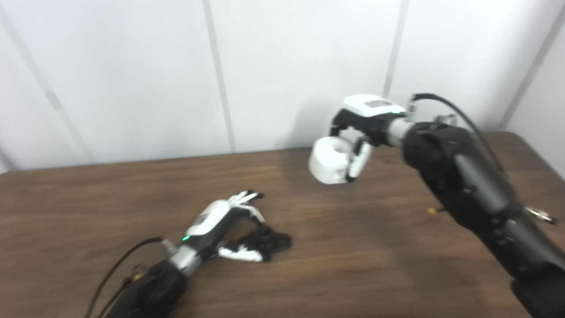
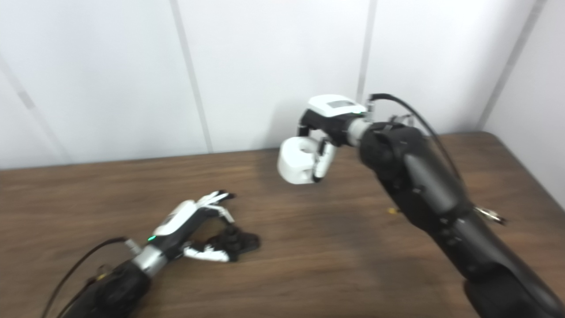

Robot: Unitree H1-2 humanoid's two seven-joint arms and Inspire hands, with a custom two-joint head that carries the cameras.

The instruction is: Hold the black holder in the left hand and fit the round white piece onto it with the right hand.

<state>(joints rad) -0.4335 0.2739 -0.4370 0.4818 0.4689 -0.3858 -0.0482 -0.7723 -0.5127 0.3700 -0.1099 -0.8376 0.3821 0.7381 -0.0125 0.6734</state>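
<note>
The black holder [image 1: 274, 241] is held low over the brown table [image 1: 353, 265], left of the middle. My left hand [image 1: 223, 221] holds it, gripped between the fingers and the thumb. My right hand [image 1: 364, 121] hangs above the table's far middle, shut on the round white piece [image 1: 329, 162], a thick white ring with a hole on top. The piece is held in the air, well to the right of and above the holder [image 2: 238, 240].
A small yellow bit [image 1: 432, 211] sticks out from my right forearm. A white panelled wall [image 1: 273, 66] stands right behind the table's far edge. The table's right edge [image 1: 540, 154] runs close by the right arm.
</note>
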